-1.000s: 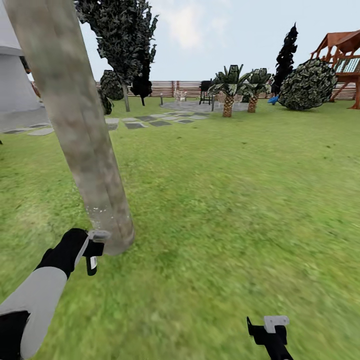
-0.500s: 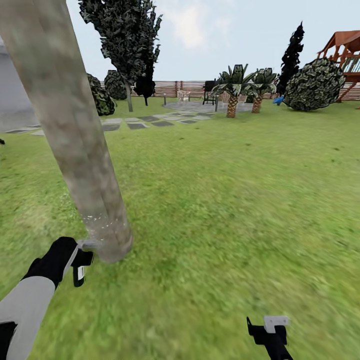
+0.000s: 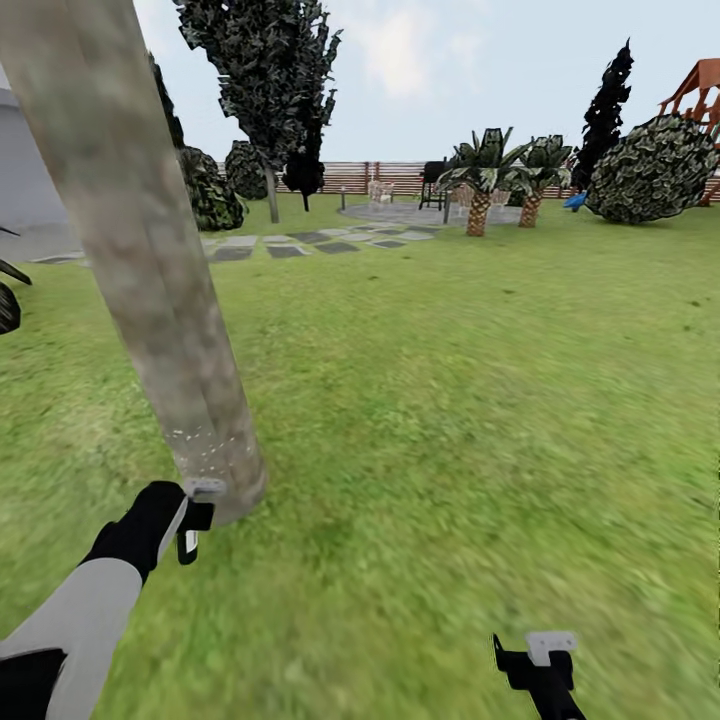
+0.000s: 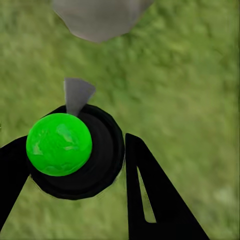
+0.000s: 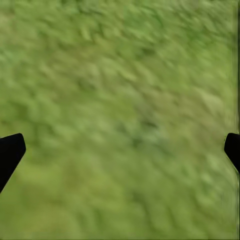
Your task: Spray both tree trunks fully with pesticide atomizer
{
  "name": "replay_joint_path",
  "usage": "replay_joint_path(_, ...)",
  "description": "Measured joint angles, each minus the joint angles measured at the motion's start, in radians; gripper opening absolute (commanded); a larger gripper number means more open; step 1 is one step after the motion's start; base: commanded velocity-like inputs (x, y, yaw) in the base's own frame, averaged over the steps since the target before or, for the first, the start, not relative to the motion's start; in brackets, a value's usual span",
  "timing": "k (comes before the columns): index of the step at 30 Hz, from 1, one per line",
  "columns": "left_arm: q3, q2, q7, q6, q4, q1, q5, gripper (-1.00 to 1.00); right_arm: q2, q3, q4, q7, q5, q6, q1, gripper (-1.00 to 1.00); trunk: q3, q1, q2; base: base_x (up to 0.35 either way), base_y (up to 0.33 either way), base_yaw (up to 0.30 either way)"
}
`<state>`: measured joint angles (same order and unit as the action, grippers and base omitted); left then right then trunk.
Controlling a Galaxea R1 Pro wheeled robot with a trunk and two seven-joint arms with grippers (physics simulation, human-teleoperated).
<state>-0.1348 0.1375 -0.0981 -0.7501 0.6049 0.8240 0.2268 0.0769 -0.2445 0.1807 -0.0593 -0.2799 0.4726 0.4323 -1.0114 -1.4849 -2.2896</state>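
Your left gripper (image 3: 193,518) is closed on the atomizer (image 4: 75,152), whose green cap and black body sit wedged between the two black fingers (image 4: 150,200) in the left wrist view, with its grey nozzle pointing at the tree trunk (image 3: 150,270). In the head view that gripper hangs just beside the trunk's base, where white pesticide specks (image 3: 205,445) dot the bark. Your right gripper (image 3: 540,665) hovers over bare grass (image 3: 450,400), fingers spread wide and holding nothing.

Left hand (image 3: 190,520) clamped shut — right hand (image 5: 120,150) spread wide.
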Motion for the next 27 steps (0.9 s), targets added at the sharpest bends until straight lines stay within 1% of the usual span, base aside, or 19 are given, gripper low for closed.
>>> replay_joint_path(3,0.001,0.000,0.027,0.004,-0.004,-0.001,0.000,-1.00,0.000,0.000,-0.001,0.000,0.000,0.000,0.000,1.00,0.000,0.000,0.000,0.160,-0.255,0.000)
replay_joint_path(7,0.000,0.000,0.031,0.004,-0.005,-0.001,0.000,-1.00,0.000,0.000,-0.001,0.000,-0.001,0.000,0.001,1.00,0.000,0.000,0.000,0.082,-0.265,0.000)
replay_joint_path(14,-0.001,0.000,0.032,0.004,-0.004,-0.001,0.001,-1.00,0.000,0.000,-0.001,0.000,0.000,0.000,0.000,1.00,0.000,0.000,0.000,0.006,-0.271,0.003)
replay_joint_path(16,-0.002,0.005,0.032,0.003,-0.004,-0.002,0.002,-1.00,0.000,0.000,-0.001,0.000,0.001,0.000,0.000,1.00,0.000,0.000,0.000,0.000,-0.272,0.168)
replay_joint_path(23,-0.001,0.000,0.032,0.004,-0.003,-0.002,0.001,-1.00,0.000,0.000,-0.002,0.000,0.000,0.000,0.001,1.00,0.000,0.000,0.000,0.004,-0.272,0.266)
replay_joint_path(27,-0.001,0.000,0.032,0.004,-0.003,-0.002,0.001,-1.00,0.000,0.000,-0.002,0.000,0.000,0.000,0.001,1.00,0.000,0.000,0.000,0.089,-0.272,0.277)
